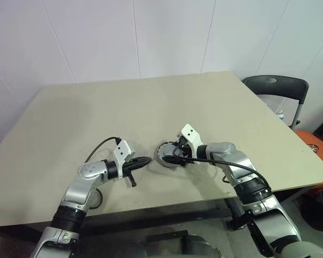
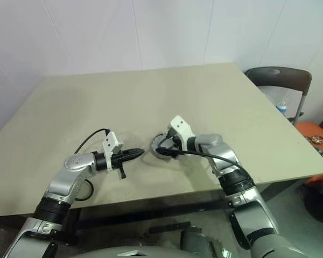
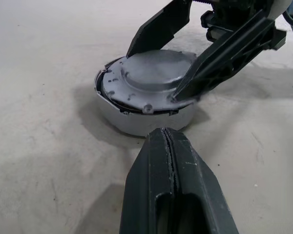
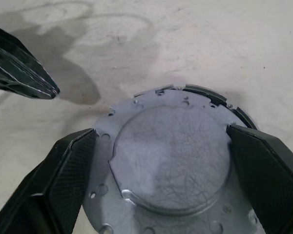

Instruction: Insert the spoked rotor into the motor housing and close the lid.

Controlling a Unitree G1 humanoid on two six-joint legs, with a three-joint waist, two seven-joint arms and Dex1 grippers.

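The motor housing (image 3: 141, 122) is a low round body with a pale side wall, standing on the table near its front middle (image 1: 162, 157). The silvery lid (image 4: 171, 156), with a raised round centre and small holes along its rim, lies on top of the housing, slightly askew. My right gripper (image 4: 161, 134) is open, with one black finger (image 3: 219, 58) on each side of the lid. My left gripper (image 3: 164, 136) is shut on nothing. It points at the housing from a short way off, apart from it (image 1: 145, 160). The spoked rotor is hidden.
The beige table (image 1: 124, 107) stretches far back and to both sides of the housing. A dark chair (image 1: 277, 88) stands past the table's right corner, with an orange object (image 1: 312, 142) below it. A black cable (image 1: 99, 148) loops off my left wrist.
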